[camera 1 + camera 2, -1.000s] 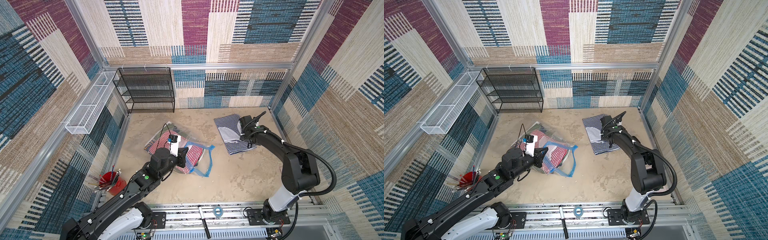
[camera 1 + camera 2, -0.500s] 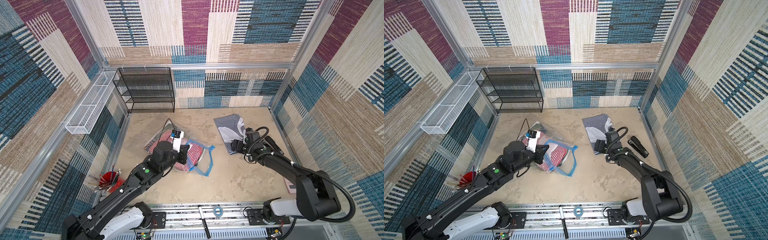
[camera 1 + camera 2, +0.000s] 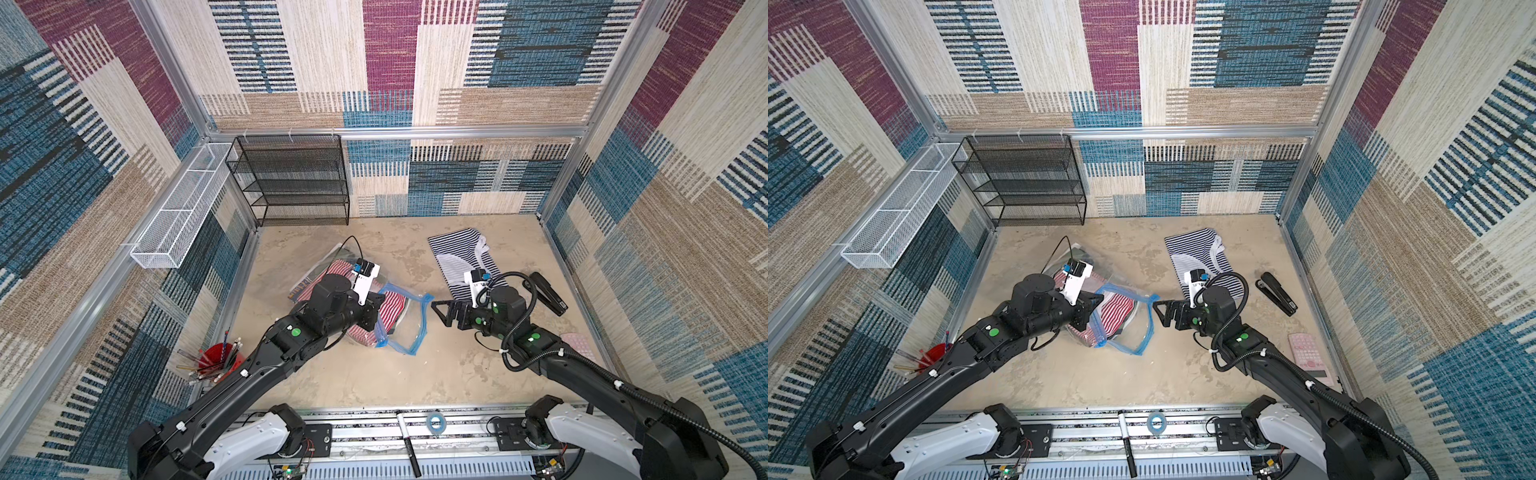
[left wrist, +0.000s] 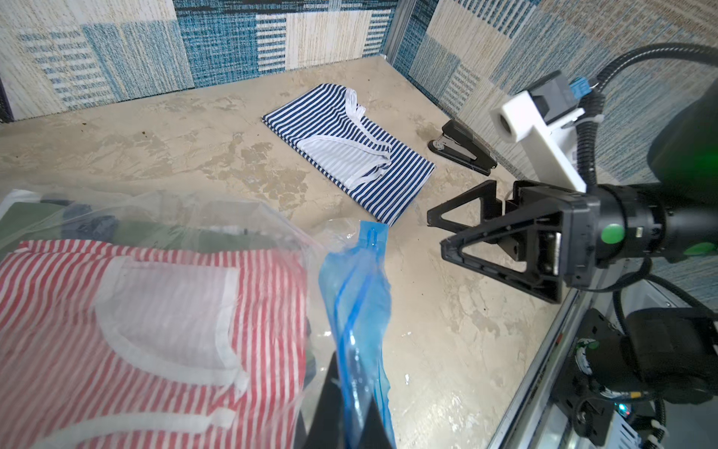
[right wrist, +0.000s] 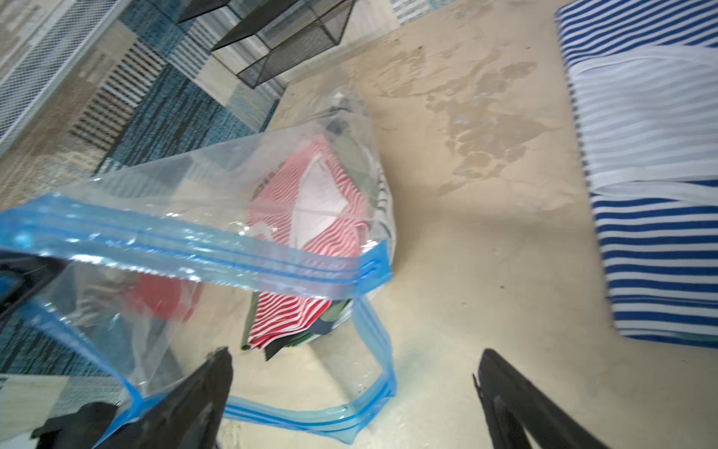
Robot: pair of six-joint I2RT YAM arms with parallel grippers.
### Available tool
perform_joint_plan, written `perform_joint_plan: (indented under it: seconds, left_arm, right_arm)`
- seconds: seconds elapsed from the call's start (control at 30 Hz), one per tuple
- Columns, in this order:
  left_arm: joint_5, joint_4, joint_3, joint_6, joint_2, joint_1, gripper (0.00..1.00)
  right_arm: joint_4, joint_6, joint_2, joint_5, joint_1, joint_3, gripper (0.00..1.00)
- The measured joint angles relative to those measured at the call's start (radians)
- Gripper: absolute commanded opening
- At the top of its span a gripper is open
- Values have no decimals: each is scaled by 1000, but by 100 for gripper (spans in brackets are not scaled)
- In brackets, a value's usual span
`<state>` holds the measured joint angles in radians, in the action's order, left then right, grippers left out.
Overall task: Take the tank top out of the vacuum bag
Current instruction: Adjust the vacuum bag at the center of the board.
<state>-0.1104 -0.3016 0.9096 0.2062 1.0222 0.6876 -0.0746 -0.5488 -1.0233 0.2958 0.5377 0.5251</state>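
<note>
The vacuum bag (image 3: 405,332) lies mid-floor, clear with a blue zip strip (image 4: 361,280), and its mouth gapes toward the right arm. A red-and-white striped tank top (image 4: 155,311) sits inside it on darker clothes. My left gripper (image 4: 351,385) is shut on the upper zip strip and holds it off the floor. Facing the mouth, my right gripper (image 5: 353,353) stands open and empty just short of the lower blue rim (image 5: 311,420). In both top views the grippers (image 3: 376,320) (image 3: 1160,314) flank the opening. A navy-and-white striped tank top (image 3: 461,257) lies flat outside the bag.
A black stapler (image 3: 546,293) and a pink keypad device (image 3: 1308,353) lie near the right wall. A black mesh shelf (image 3: 295,183) stands at the back left and a white wire basket (image 3: 178,212) hangs on the left wall. A red cup of pencils (image 3: 214,361) sits at the front left.
My right arm swung away from the navy-striped top toward the front and left, and now points its open jaws at the bag's mouth. The left gripper kept its hold on the zip strip.
</note>
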Motion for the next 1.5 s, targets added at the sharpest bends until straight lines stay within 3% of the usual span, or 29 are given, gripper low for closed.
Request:
perform_joint_plan:
  seconds: [0.07, 0.13, 0.23, 0.47, 0.67, 1.03, 1.27, 1.5]
  left_arm:
    - [0, -10, 5, 0, 4, 0, 0]
    - [-1, -12, 5, 0, 5, 0, 0]
    - [-2, -12, 5, 1, 5, 1, 0]
    - [-1, 1, -3, 7, 12, 3, 0]
    - [-7, 28, -34, 13, 13, 11, 0]
    - [-156, 107, -78, 11, 45, 16, 0]
    - [-157, 127, -105, 3, 21, 21, 0]
    - [-146, 158, -150, 1, -9, 21, 0]
  right_arm:
    - [-44, -45, -8, 27, 41, -14, 81]
    - [-82, -70, -30, 47, 76, -23, 68]
    - [-128, -127, -82, 65, 125, -29, 60]
    - [-230, -217, -196, 60, 246, -28, 59]
    - [-296, -320, -330, 22, 288, -29, 59]
    - [-332, -407, -574, -37, 292, 87, 57]
    - [-354, -429, -661, -45, 292, 126, 49]
    - [-354, -429, -715, -45, 292, 187, 48]
